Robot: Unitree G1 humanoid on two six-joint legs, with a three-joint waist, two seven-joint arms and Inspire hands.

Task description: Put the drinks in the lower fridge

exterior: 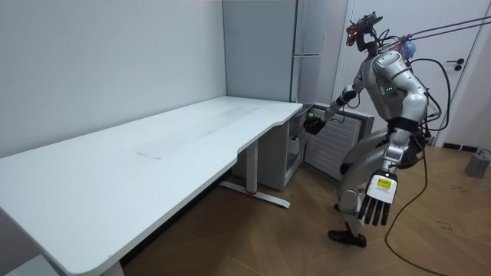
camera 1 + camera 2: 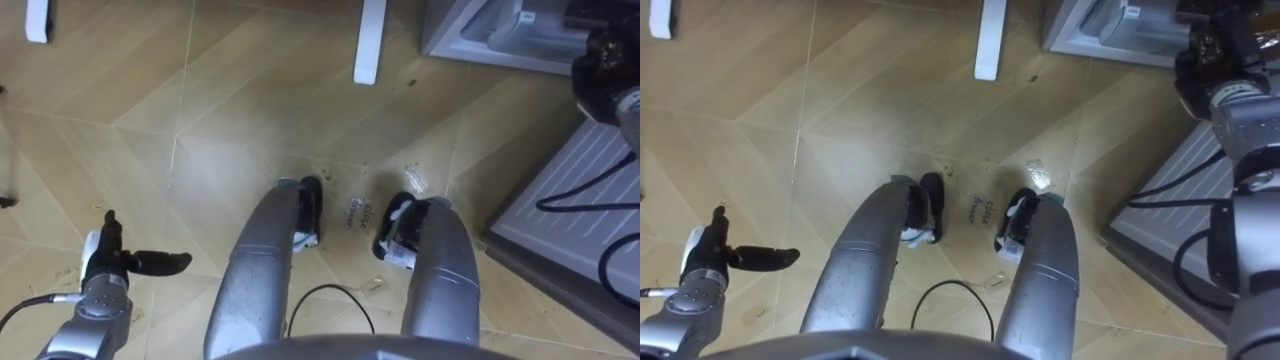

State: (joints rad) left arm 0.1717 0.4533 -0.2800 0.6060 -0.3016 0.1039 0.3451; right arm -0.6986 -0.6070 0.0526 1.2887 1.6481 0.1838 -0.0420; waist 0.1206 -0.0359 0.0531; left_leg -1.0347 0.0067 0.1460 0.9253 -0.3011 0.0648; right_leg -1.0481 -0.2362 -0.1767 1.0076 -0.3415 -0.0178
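Left hand (image 2: 112,265) is hanging empty, fingers straight; right hand (image 2: 1215,50) is reaching by the open lower fridge (image 2: 440,30), its grip nearly closed, most likely on something.

The floor (image 2: 180,110) is smooth wood parquet with a soft sheen; the worktop (image 1: 153,153) is smooth, matt white. The left robot hand (image 2: 115,262) has matt black fingers (image 2: 165,262) on a grey metal wrist. The fridge door (image 2: 570,190) looks finely ribbed.

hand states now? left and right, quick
Left hand: open, fingers straight, holding nothing.
Right hand: nearly closed, most likely holding something; it is a dark mass at the view's top right.
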